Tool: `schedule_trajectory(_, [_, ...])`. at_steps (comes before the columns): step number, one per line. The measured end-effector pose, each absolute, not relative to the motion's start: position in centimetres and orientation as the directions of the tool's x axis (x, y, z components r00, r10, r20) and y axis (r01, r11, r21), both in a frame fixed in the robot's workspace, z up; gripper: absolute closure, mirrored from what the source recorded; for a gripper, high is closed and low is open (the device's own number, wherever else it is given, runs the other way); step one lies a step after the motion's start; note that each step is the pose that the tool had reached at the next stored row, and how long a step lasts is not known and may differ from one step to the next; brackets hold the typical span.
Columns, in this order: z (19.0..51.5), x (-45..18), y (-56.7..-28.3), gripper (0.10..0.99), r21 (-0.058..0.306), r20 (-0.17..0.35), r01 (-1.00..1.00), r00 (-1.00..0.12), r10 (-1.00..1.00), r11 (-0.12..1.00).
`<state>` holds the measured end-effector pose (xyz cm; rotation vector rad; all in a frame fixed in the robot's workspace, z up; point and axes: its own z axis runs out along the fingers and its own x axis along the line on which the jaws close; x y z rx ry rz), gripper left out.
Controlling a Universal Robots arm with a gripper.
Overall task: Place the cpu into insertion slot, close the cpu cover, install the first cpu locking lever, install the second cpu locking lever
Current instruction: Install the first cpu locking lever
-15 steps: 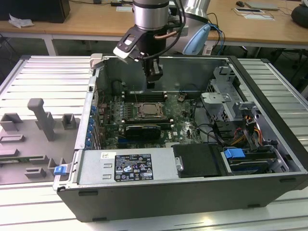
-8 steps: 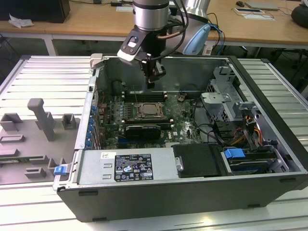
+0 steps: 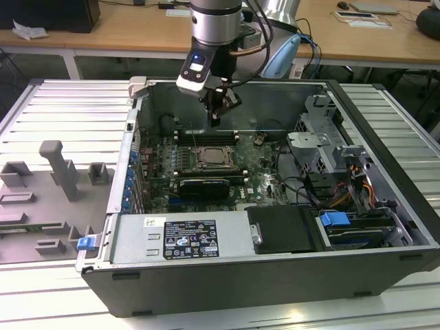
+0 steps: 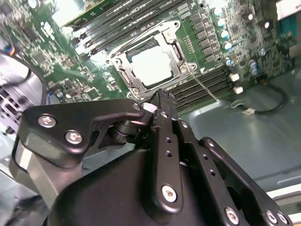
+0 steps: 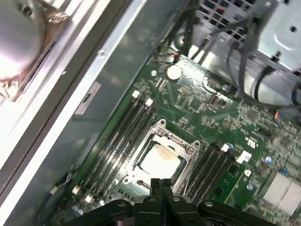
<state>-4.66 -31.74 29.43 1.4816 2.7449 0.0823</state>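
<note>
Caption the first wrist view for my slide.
Shut gripper hovers near the cpu, which sits framed by the lowered cpu cover.

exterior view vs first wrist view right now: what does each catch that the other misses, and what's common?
Exterior view: the labelled power supply, the grey fixture tray outside the case, and the drive cage. First wrist view: the coin cell and a finned silver heatsink on the board. Shared: the cpu seated inside the cpu cover, memory slots alongside, and the shut hand over the board.
</note>
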Motion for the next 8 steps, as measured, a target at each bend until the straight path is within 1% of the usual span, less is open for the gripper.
schedule_trajectory(3, [29.41, -4.66, -31.74, 0.98, 0.056, 0.006, 0.788, -0.614, 0.789, 0.613])
schedule_trajectory(8, [29.36, -4.66, -31.75, 0.98, 0.053, 0.002, 0.724, -0.689, 0.725, 0.687])
